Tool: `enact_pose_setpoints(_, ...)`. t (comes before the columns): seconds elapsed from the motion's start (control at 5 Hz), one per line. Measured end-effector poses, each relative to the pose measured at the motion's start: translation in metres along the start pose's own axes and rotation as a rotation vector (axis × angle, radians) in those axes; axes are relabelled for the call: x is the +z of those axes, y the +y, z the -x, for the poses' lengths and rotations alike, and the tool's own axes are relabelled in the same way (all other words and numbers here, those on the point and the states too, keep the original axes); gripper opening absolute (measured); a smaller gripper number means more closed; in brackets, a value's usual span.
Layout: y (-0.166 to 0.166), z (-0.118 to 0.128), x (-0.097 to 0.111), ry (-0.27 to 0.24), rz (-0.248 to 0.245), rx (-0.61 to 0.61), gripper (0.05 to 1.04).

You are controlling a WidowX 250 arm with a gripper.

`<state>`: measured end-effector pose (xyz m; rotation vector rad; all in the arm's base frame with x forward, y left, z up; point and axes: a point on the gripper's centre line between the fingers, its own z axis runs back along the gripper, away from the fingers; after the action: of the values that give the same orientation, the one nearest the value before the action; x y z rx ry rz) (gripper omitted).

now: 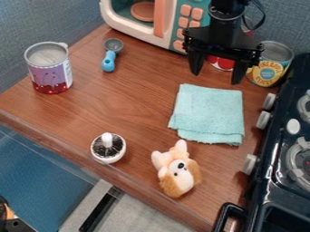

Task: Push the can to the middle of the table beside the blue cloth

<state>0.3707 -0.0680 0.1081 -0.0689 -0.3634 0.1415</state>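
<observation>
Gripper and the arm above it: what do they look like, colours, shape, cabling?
Both are black. The arm is rounded, with a thin, shiny ring at the wrist and a slim black cable looping out beside it. The gripper has a broad, blocky body with small ridged details along its edges, and two flat fingers that taper to narrow tips.
</observation>
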Motion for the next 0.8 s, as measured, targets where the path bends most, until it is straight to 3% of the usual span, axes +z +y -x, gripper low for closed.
enact_pose_setpoints(0.2,0.003,0.007,-0.011,0.030,-0.020,0.007,0.999)
enact_pose_setpoints(0.4,0.018,0.011,-0.005,-0.070,-0.153,0.155,0.999)
enact_pose_setpoints(0.6,0.037,0.010,0.022,-0.179,-0.204,0.283,0.999)
enact_pose_setpoints(0.8,0.078,0.013,0.041,-0.239,-0.277,0.483,0.999)
